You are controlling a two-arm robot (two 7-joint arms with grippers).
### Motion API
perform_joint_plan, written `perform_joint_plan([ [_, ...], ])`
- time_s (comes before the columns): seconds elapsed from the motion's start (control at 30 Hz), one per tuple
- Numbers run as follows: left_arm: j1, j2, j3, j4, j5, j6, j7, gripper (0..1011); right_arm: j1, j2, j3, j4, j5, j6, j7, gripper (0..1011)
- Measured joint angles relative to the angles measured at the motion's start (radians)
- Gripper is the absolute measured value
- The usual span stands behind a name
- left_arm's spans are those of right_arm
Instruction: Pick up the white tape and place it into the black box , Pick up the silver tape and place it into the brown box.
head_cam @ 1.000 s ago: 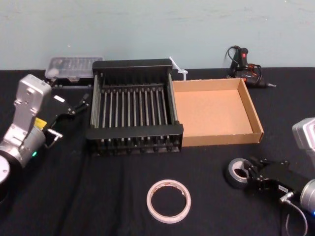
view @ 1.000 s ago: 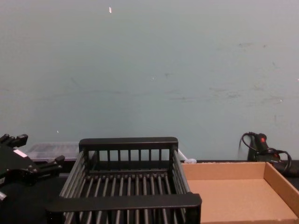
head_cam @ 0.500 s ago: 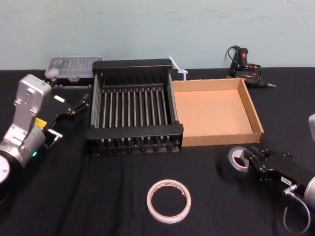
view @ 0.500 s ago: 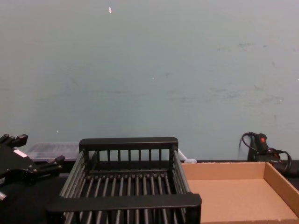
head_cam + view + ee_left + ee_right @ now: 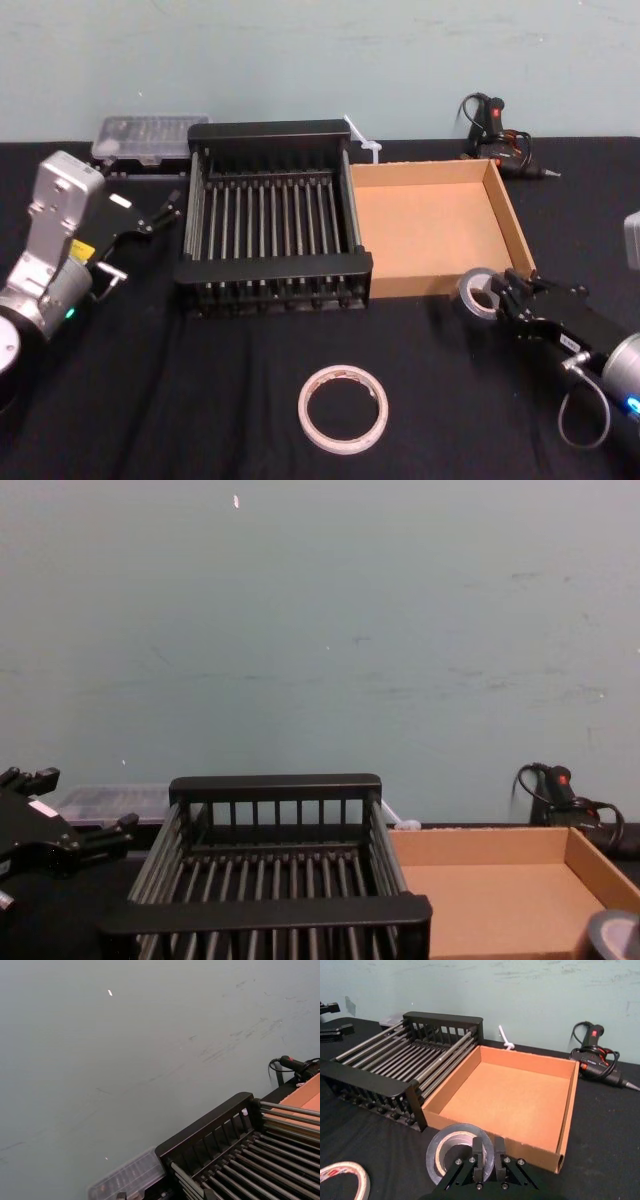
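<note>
Two rolls of tape are counted: one white tape (image 5: 343,408), a large thin ring, and one silver tape (image 5: 478,291), a small thick roll. Two boxes are counted: one black box (image 5: 270,222) with barred sides and one brown box (image 5: 437,228) of cardboard. Two grippers are seen: the left gripper (image 5: 150,213) and the right gripper (image 5: 510,297). One clear plastic case (image 5: 148,135) is counted at the back of the bench (image 5: 200,400), and one glue gun (image 5: 497,130) with a black cord is counted at the back on the right side. One small white object (image 5: 361,138) is seen behind the boxes; what it is cannot be told.
</note>
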Motion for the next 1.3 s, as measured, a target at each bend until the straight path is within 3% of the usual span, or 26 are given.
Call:
perform_joint_plan([
  [0.53,0.0,0.0,0.0,0.0,0.0,0.0,0.0,1001,0.089,-0.041,-0.021,0.053,-0.036,-0.008,-0.002,144],
  [1.3,0.0,0.0,0.0,0.0,0.0,0.0,0.0,1001,0.252,-0.125,-0.065,0.202,-0.076,0.001,-0.007,144],
])
